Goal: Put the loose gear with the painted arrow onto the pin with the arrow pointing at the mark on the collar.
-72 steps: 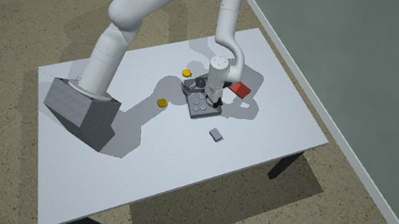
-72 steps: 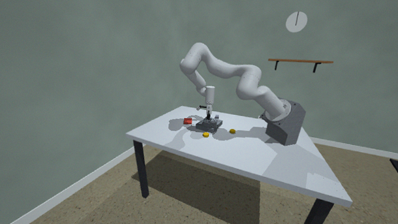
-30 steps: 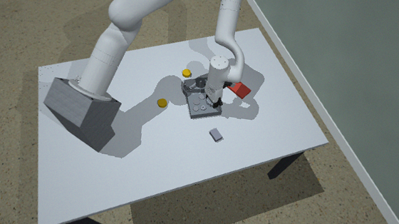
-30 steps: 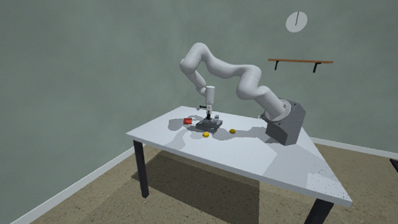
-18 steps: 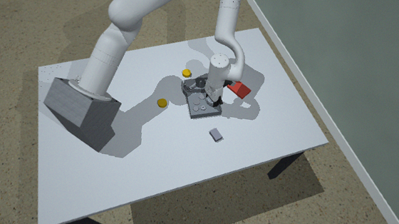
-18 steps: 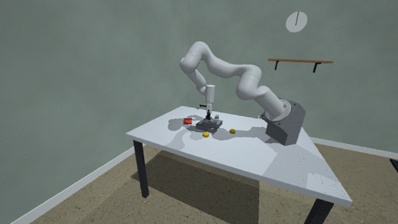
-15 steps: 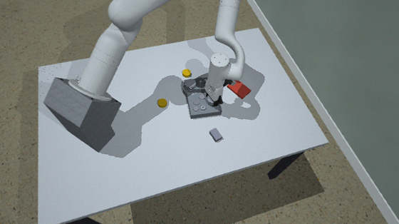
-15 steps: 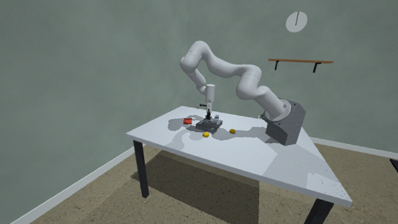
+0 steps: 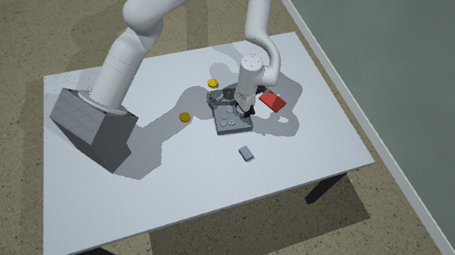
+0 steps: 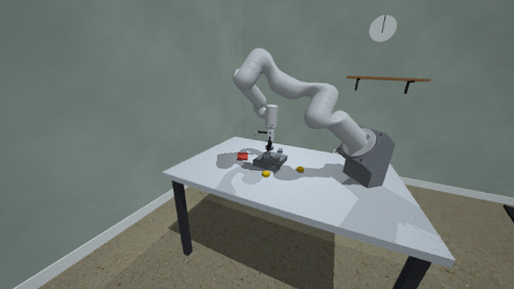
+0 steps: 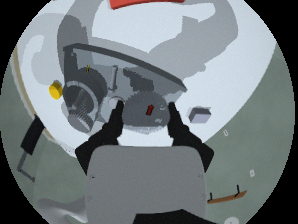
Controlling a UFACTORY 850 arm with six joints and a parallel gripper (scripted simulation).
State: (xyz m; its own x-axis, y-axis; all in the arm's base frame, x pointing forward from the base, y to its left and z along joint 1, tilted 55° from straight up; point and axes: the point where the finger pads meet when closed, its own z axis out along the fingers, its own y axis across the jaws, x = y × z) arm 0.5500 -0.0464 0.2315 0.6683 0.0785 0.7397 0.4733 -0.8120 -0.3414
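Across the wrist view, farthest left of the fingers [image 9: 247, 113] [image 10: 269, 146], a yellow disc [image 9: 212, 83] [image 10: 266, 174] [image 11: 55, 90] lies on the surface [image 9: 179, 190] [image 10: 317, 203] [image 11: 250, 55]. Nearer is the left part of the timing case [image 9: 234, 132] [image 10: 266, 164] [image 11: 149, 65], where a small yellow mark [image 11: 88, 68] shows; I take it for the aiming mark, though the collar is not clear. Just left of the fingers stands a pale upright post [image 11: 114, 77], perhaps the pin, but I cannot be sure.

Between the fingers is the loose gear [image 10: 272, 148] [image 11: 137, 114], its red arrow [image 11: 150, 110] facing up. The fingers stand fairly wide, closed on its sides. Whether it is clear of the case below is hard to tell. To their right, apart, lies a grey block [image 9: 246, 153] [image 10: 280, 150] [image 11: 200, 115].

The step in hand looks like carrying and lining up, with seating still to do. Next calls for centring the bore over the pin, turning the arrow to the mark and lowering gently: a sideways push could shift the unfixed case. Release and a clear withdrawal come last.
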